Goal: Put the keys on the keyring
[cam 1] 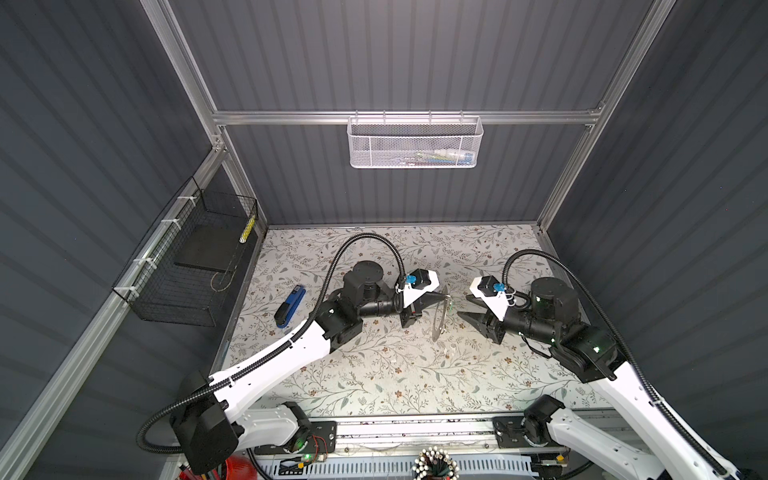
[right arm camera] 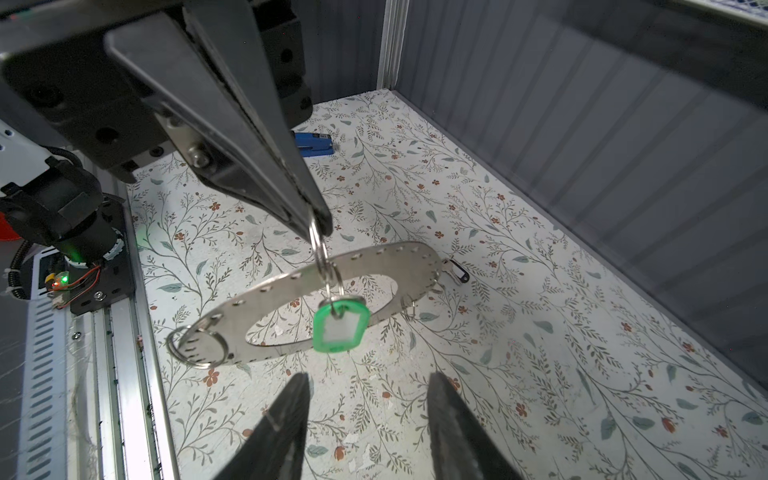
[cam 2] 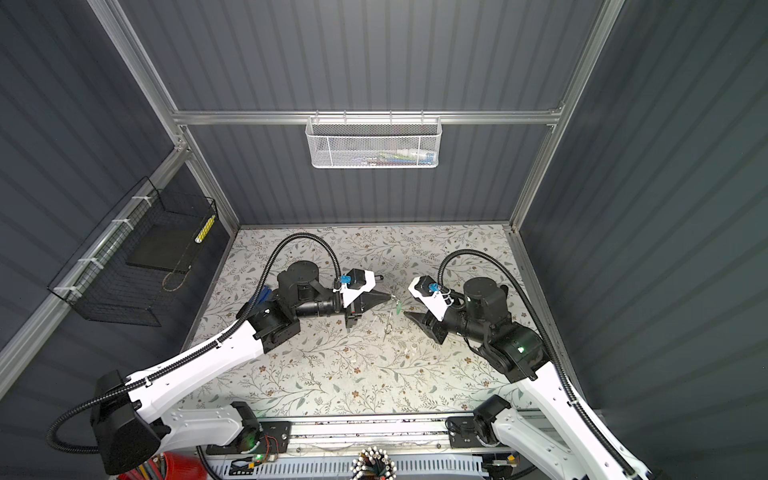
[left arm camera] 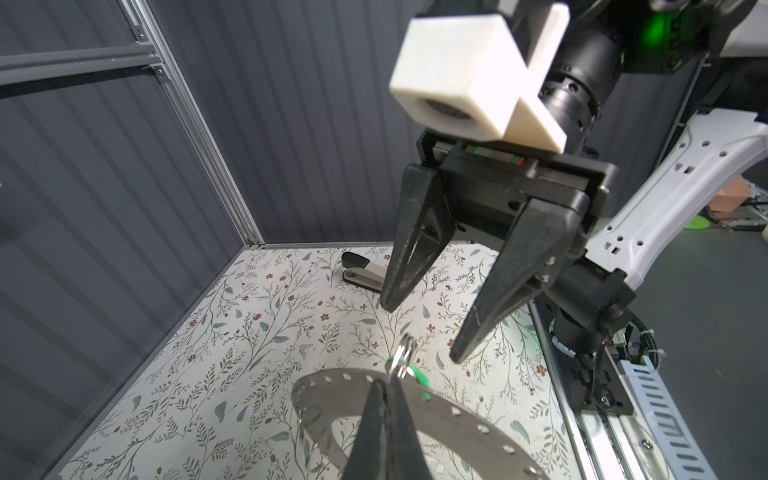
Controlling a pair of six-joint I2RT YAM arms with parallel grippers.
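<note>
Both top views look steeply down on the whole table (cam 1: 374,374); wrist views, close in, face each other across the keyring (right arm camera: 274,299).

**Crowded middle, open floor around**

Between the left gripper (right arm camera: 320,224) and the spread right gripper (right arm camera: 368,378), the passage is blocked by the tilted keyring (right arm camera: 382,262) and the green-tagged key (right arm camera: 340,328) dangling from the left's pinch. The keyring's low edge hangs well clear of the table (cam 1: 374,374). A black-headed key (right arm camera: 457,272) lies on the table, well below its rim. The blue stapler (cam 1: 289,307) sits well apart; the table's front lies open.
</note>
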